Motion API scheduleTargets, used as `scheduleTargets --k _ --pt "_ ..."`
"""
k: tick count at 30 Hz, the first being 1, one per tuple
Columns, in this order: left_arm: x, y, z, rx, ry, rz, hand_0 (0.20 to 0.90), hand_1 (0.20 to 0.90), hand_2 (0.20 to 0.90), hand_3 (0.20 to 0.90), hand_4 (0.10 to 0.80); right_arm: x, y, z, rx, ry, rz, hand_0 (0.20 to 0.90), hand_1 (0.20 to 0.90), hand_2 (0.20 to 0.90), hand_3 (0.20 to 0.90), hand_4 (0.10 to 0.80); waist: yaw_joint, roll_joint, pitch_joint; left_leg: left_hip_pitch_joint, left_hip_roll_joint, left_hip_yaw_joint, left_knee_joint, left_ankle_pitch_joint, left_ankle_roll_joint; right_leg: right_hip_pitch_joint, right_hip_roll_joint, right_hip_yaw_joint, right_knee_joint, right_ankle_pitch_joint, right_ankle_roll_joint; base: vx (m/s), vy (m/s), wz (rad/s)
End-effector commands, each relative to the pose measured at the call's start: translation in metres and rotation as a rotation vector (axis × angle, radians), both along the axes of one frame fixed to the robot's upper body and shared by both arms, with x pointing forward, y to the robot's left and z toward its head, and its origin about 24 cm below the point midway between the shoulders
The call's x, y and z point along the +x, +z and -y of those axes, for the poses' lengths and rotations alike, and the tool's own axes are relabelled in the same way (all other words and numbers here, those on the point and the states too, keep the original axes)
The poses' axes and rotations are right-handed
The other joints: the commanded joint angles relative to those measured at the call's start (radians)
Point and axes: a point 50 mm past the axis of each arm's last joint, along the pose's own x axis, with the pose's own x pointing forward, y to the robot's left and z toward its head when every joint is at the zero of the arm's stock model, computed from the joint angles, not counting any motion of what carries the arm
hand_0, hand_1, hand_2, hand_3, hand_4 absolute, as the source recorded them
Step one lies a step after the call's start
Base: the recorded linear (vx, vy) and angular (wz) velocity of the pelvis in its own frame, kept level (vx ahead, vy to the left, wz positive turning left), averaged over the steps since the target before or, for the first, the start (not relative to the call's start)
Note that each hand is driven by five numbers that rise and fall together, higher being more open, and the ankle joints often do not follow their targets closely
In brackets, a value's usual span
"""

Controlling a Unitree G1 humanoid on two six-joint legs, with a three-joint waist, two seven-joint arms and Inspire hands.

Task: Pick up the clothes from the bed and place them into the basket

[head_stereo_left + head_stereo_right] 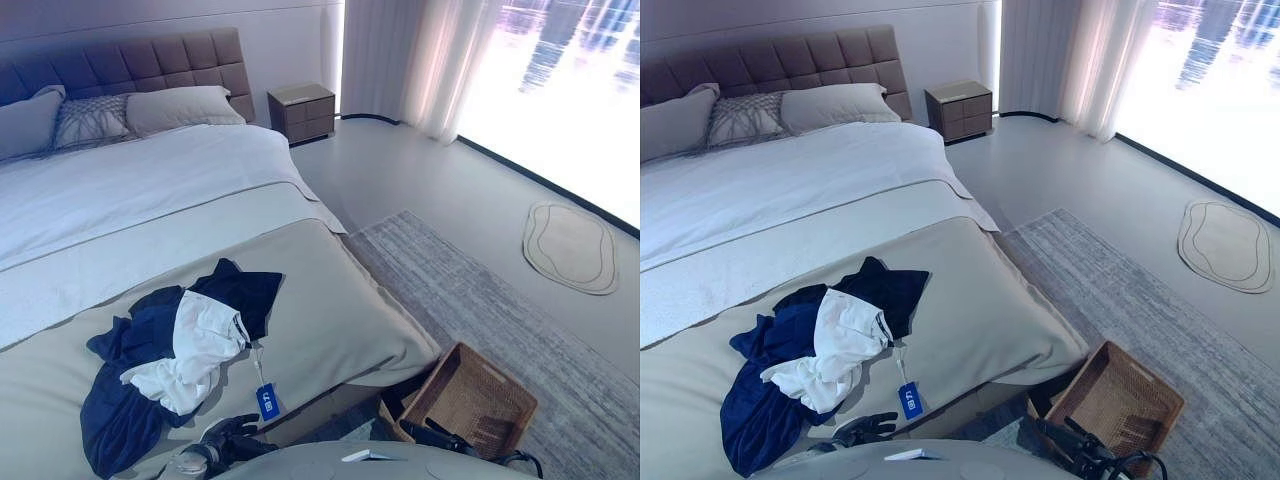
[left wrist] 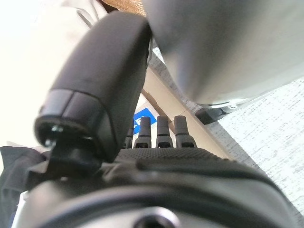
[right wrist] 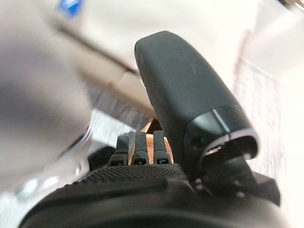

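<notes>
A pile of clothes lies on the beige cover near the foot of the bed (image 1: 330, 320). It is a navy garment (image 1: 125, 405) with a white garment (image 1: 200, 345) crumpled on top and a blue tag (image 1: 266, 401) hanging toward the bed's edge. The empty wicker basket (image 1: 497, 374) stands on the floor by the bed's corner. My left hand (image 1: 225, 437) sits low at the bed's edge just below the tag, with straight fingers (image 2: 161, 135) holding nothing. My right hand (image 1: 440, 438) hovers beside the basket's near side, also open (image 3: 142, 178) and empty.
Pillows (image 1: 180, 107) and a padded headboard are at the far end of the bed. A nightstand (image 1: 302, 112) stands beside it. A grey carpet (image 1: 470, 290) runs under the basket, an oval mat (image 1: 570, 247) lies by the window, and curtains (image 1: 430, 60) hang at the back.
</notes>
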Motion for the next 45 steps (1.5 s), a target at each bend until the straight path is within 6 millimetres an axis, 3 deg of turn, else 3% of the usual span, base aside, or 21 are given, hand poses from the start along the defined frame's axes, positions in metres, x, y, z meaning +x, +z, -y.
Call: scheduleTargets --k 1,4,7,10,14,15,24,26,33,39,45 --pt "0.016 0.003 0.006 -0.017 0.025 0.074 0.9 0.9 0.9 0.9 0.8 0.109 0.044 -0.02 -0.091 0.217 0.455 0.9 0.9 0.9 0.9 0.8 0.032 -0.002 0.078 0.05 -0.118 -0.026 0.013 -0.126 0.082 0.007 0.03 -0.041 0.109 -0.1 -0.035 -0.03 0.104 0.09" --pt "0.02 0.004 0.008 -0.021 0.01 0.083 0.9 0.9 0.9 0.9 0.8 0.145 0.073 -0.041 -0.216 0.564 0.629 0.9 0.9 0.9 0.9 0.8 0.067 -0.015 0.095 0.025 -0.132 -0.064 0.024 -0.124 0.091 -0.004 0.02 -0.063 0.118 -0.104 -0.039 -0.025 0.106 0.27" --pt "0.024 0.006 0.007 -0.011 -0.021 0.095 0.9 0.9 0.9 0.9 0.8 0.18 0.109 -0.055 -0.583 0.93 0.777 0.9 0.9 0.9 0.9 0.8 0.118 -0.03 0.121 -0.015 -0.145 -0.105 0.056 -0.125 0.099 -0.027 0.007 -0.092 0.146 -0.112 -0.043 -0.047 0.084 0.4" --pt "0.034 0.01 0.005 0.002 -0.048 0.125 0.9 0.9 0.9 0.9 0.8 0.212 0.144 -0.056 -0.856 1.102 0.858 0.9 0.9 0.9 0.9 0.8 0.164 -0.043 0.155 -0.07 -0.155 -0.138 0.103 -0.129 0.108 -0.061 -0.007 -0.112 0.183 -0.116 -0.045 -0.107 0.052 0.53" --pt "0.065 0.024 -0.008 0.053 -0.094 0.218 0.9 0.9 0.9 0.9 0.8 0.278 0.225 -0.069 -1.262 1.114 0.991 0.9 0.9 0.9 0.9 0.8 0.262 -0.058 0.262 -0.182 -0.174 -0.212 0.16 -0.112 0.125 -0.153 -0.041 -0.163 0.301 -0.099 -0.035 -0.235 -0.01 0.64" --pt "0.069 0.026 -0.011 0.061 -0.091 0.231 0.9 0.9 0.9 0.9 0.8 0.286 0.237 -0.075 -1.326 1.106 1.017 0.9 0.9 0.9 0.9 0.8 0.277 -0.058 0.277 -0.196 -0.178 -0.227 0.161 -0.106 0.125 -0.163 -0.049 -0.171 0.318 -0.089 -0.032 -0.131 0.004 0.51" --pt "0.086 0.037 -0.024 0.074 -0.036 0.306 0.9 0.9 0.9 0.9 0.8 0.316 0.297 -0.099 -1.727 1.143 1.092 0.9 0.9 0.9 0.9 0.8 0.398 -0.05 0.325 -0.304 -0.205 -0.33 0.146 -0.06 0.117 -0.199 -0.1 -0.252 0.353 -0.089 -0.022 -0.045 0.015 0.52" --pt "0.085 0.038 -0.026 0.07 -0.025 0.318 0.9 0.9 0.9 0.9 0.8 0.32 0.308 -0.103 -1.786 1.133 1.104 0.9 0.9 0.9 0.9 0.8 0.424 -0.053 0.339 -0.311 -0.205 -0.346 0.145 -0.075 0.109 -0.203 -0.105 -0.255 0.374 -0.125 -0.02 0.05 -0.022 0.43" --pt "0.089 0.043 -0.027 0.019 0.001 0.382 0.9 0.9 0.9 0.9 0.8 0.332 0.343 -0.111 -1.926 1.113 1.099 0.9 0.9 0.9 0.9 0.8 0.494 -0.042 0.389 -0.385 -0.201 -0.378 0.162 -0.057 0.095 -0.24 -0.129 -0.316 0.415 -0.151 -0.029 -0.003 0.048 0.29" --pt "0.105 0.056 -0.028 -0.015 0.016 0.485 0.9 0.9 0.9 0.9 0.8 0.351 0.342 -0.081 -1.906 1.237 0.654 0.9 0.9 0.9 0.9 0.8 0.556 -0.039 0.457 -0.484 -0.207 -0.368 0.245 -0.06 0.1 -0.307 -0.185 -0.376 0.522 -0.133 -0.018 0.001 0.044 0.17" --pt "0.118 0.071 -0.035 -0.022 0.022 0.581 0.9 0.9 0.9 0.9 0.8 0.359 0.36 -0.071 -1.847 1.167 0.547 0.9 0.9 0.9 0.9 0.8 0.596 -0.027 0.504 -0.591 -0.23 -0.352 0.374 -0.088 0.111 -0.391 -0.207 -0.402 0.651 -0.137 -0.008 -0.007 0.005 0.01"
